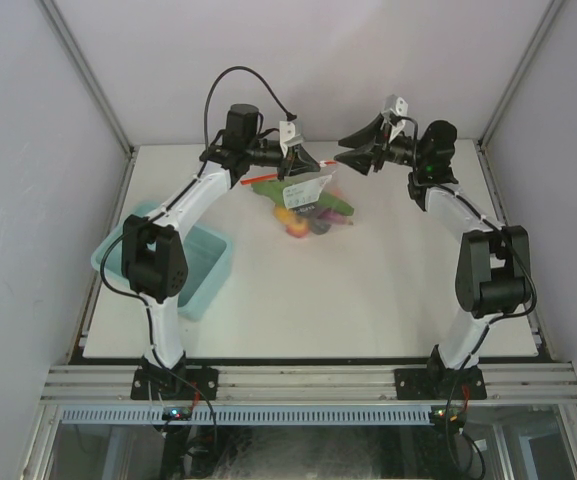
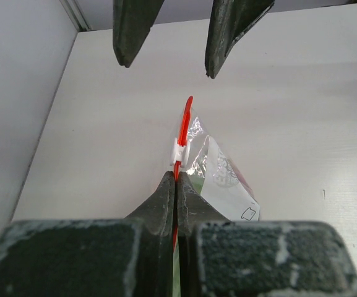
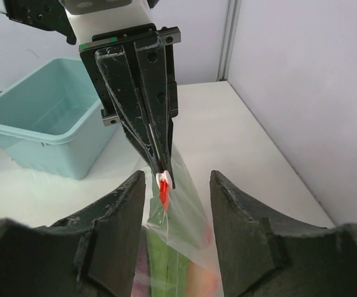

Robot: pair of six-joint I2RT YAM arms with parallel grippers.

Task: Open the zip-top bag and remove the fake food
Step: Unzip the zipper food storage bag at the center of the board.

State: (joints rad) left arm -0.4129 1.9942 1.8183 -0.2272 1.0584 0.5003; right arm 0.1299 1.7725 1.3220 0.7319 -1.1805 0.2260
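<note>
The clear zip-top bag [image 1: 306,193] hangs at the back of the table, its lower part resting on the surface. My left gripper [image 1: 316,161] is shut on its red-orange zip strip [image 2: 185,124], just behind the white slider [image 2: 177,150]. Fake food [image 1: 308,216] shows through the plastic: a green piece [image 3: 166,266], an orange-peach fruit [image 3: 206,281] and something purple. My right gripper [image 1: 347,156] stands open facing the left one, its fingers [image 3: 113,216] on either side of the bag's end without touching it. In the right wrist view the slider [image 3: 163,179] sits at the left gripper's tips [image 3: 164,175].
A light blue bin [image 1: 206,268] stands at the table's left, partly under the left arm. Grey walls close in the table at the back and both sides.
</note>
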